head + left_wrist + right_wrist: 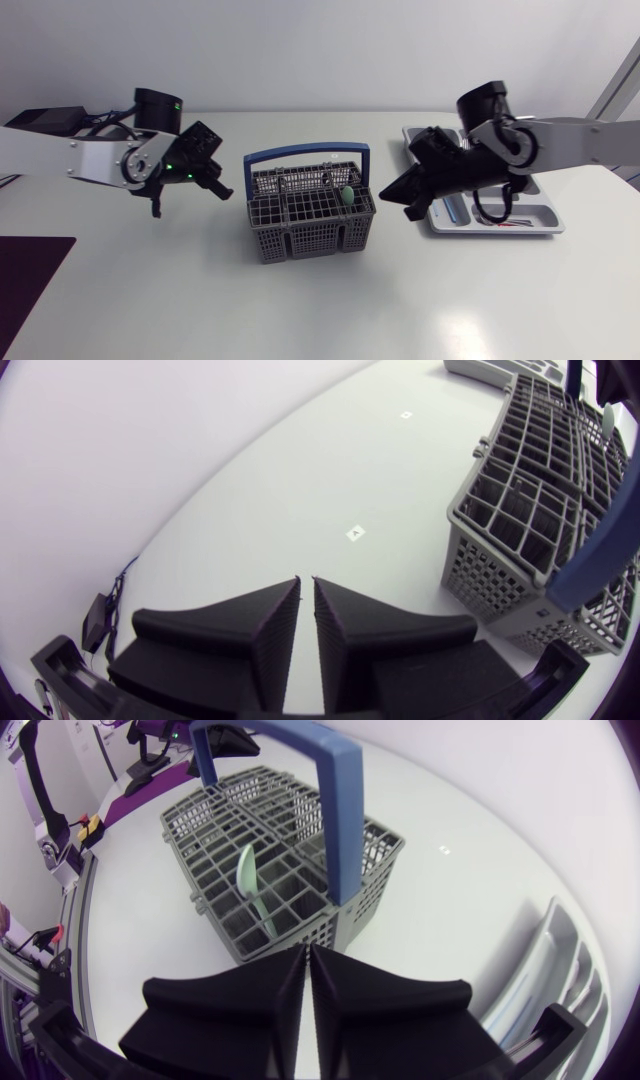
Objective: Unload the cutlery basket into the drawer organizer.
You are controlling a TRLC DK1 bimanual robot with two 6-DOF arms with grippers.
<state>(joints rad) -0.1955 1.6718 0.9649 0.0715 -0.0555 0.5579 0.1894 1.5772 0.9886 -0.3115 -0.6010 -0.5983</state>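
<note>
The grey cutlery basket (315, 242) stands on the white table (150, 300) between 2 arms, touching neither. The left gripper (306, 580) hangs near the basket's left side, its fingers (270, 630) drawn together with only a sliver of gap and nothing between them. The right gripper (306, 948) sits between the basket and the drawer organizer (545, 228), above the organizer's near edge. It is clenched on nothing, and the basket lies just ahead of its tips.

The basket is an open lattice of square compartments with mesh walls, spanned by 1 upright blue handle (305, 155). A pale green utensil (250, 885) stands tilted in a compartment near the handle's right-hand foot, its rounded end above the rim. The organizer, a light grey tray with long slots, lies well right of the basket. A few pieces lie in it, too small to identify.
</note>
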